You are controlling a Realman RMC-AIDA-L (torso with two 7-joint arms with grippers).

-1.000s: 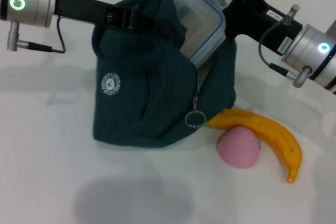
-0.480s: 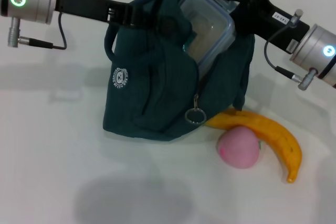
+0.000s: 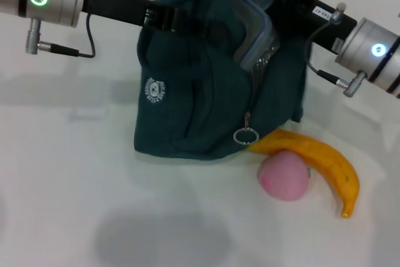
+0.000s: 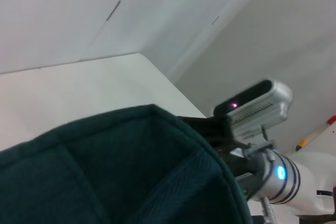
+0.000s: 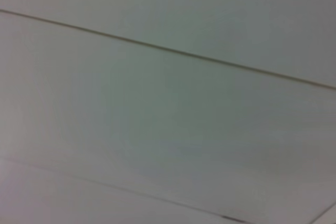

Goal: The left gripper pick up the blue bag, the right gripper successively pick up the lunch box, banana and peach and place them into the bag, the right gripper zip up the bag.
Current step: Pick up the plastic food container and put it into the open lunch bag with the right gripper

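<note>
The dark blue bag (image 3: 200,98) stands on the white table in the head view. My left gripper (image 3: 170,18) is shut on its top edge and holds it up. The clear lunch box (image 3: 255,34) with a blue rim is mostly sunk into the bag's open mouth, with only one edge showing. My right gripper (image 3: 270,3) is at the mouth, shut on the box. The banana (image 3: 322,161) and the pink peach (image 3: 284,177) lie on the table next to the bag's right foot. The left wrist view shows bag fabric (image 4: 105,177) and the right arm (image 4: 260,129) behind it.
A zipper pull ring (image 3: 245,134) hangs on the bag's front, just above the banana's end. The white table (image 3: 75,186) stretches to the left and front of the bag. The right wrist view shows only a plain pale surface.
The lunch box has gone deeper into the bag, from tilted half out to nearly hidden. The bag and my left gripper have shifted right; my right gripper is still at the bag's mouth.
</note>
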